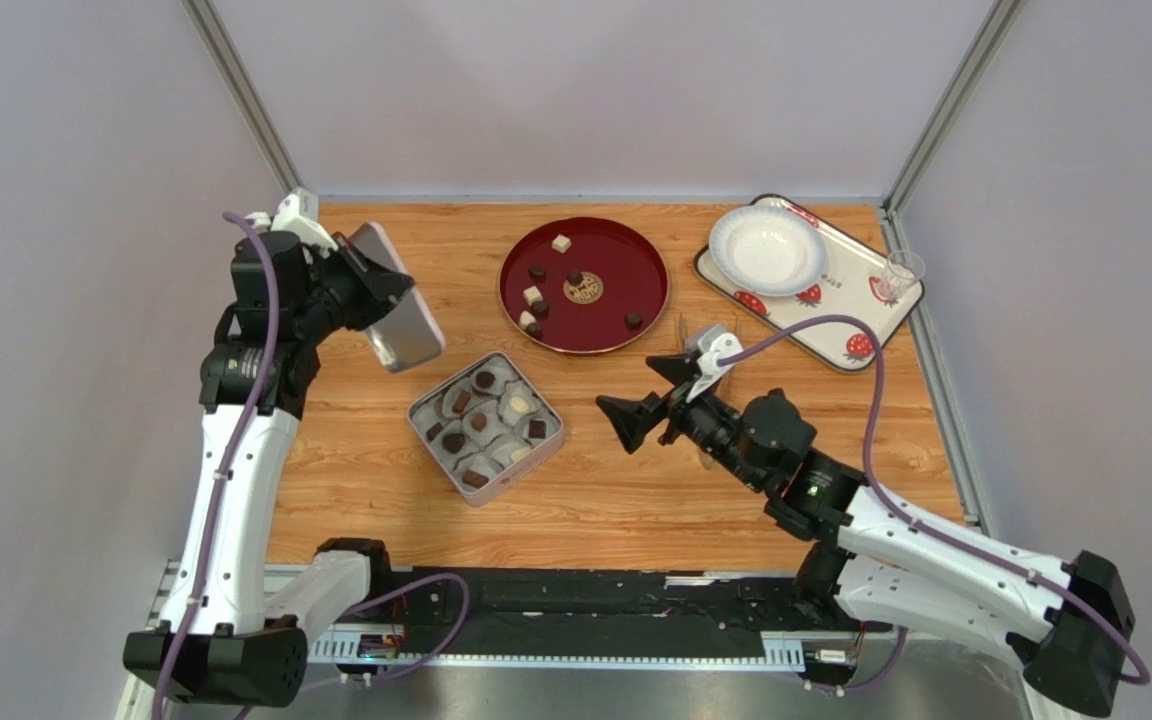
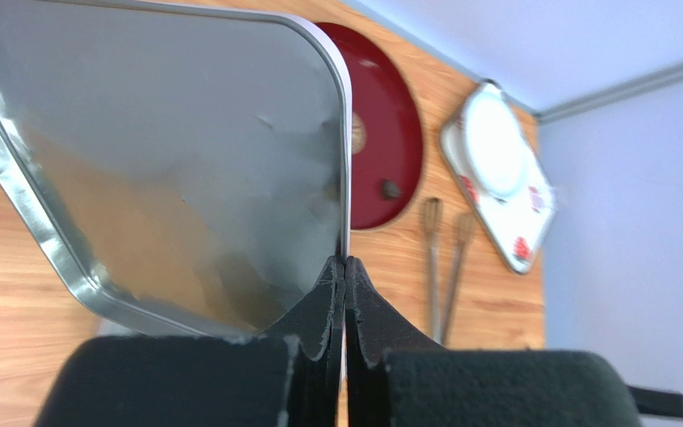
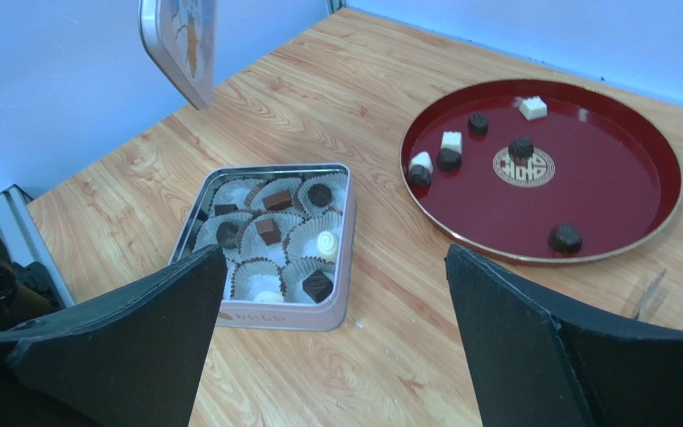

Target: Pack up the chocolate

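the left gripper (image 2: 345,267) is clenched tight on the edge of a silver rounded-rectangle metal lid (image 2: 185,160). it holds the lid tilted in the air over the wooden table (image 1: 387,495), at about 10 o'clock from the open tin. the right gripper (image 3: 336,258) is spread wide with nothing between its black fingers, and it hovers above the table at about 3 o'clock from the tin.

the square silver metal tin (image 3: 283,316), lined with white paper cups, sits near the table's middle. several pieces of chocolate (image 3: 268,231) rest in its cups, mostly dark brown. at 1 o'clock from the tin lies a round dark-red lacquer plate (image 3: 603,178) with more pieces scattered on it: a handful of dark ones and a few cream-white cubes.

long thin metal tongs (image 2: 431,258) lie on the table at 5 o'clock from the plate. at the table's 2 o'clock corner, a white rectangular tray with red strawberry prints (image 1: 845,293) carries a round white dish (image 1: 766,248) and a small clear glass (image 1: 898,278).
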Robot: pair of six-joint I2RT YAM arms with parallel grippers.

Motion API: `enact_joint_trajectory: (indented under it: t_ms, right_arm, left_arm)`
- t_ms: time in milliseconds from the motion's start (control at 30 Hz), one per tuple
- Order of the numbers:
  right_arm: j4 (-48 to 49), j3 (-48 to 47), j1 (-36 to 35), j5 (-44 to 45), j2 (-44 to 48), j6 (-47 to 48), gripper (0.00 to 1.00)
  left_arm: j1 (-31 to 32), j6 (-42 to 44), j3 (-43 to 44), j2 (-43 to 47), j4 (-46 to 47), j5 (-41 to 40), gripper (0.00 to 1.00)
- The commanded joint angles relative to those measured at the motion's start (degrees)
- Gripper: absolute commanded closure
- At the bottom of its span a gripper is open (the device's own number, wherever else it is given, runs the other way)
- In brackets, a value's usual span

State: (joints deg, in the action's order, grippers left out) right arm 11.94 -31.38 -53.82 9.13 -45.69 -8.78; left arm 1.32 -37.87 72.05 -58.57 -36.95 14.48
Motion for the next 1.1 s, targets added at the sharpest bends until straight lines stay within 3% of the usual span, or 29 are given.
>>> enact_joint_trajectory:
  t_ms: [0,233,467,800,1067]
  right_arm:
    - [20.27,0.61,-5.31,8.09,-5.89,7.36,0.01]
    - [34.53,-1.49,-10.60,13.20,-16.00,15.27,0.01]
    - [44.82,-4.04,-13.15,14.60,-23.21,21.43,0.01]
    - [50.72,-8.52,-13.33,13.99,-31.56,23.10,0.05]
    - [56.87,-11.60,-13.33,17.59,-37.53,27.32,0.17]
  left_arm:
    - [5.70,-10.55,-1.82,4.24,10.47,4.33,1.00]
    - [13.08,-22.58,-5.69,5.66,19.36,3.45,1.00]
    - [19.59,-28.40,-7.27,5.57,25.42,0.03,1.00]
    - [23.37,-33.06,-9.39,5.22,31.23,-2.44,1.00]
    - [24.96,-35.61,-10.97,6.36,33.96,-1.65,1.00]
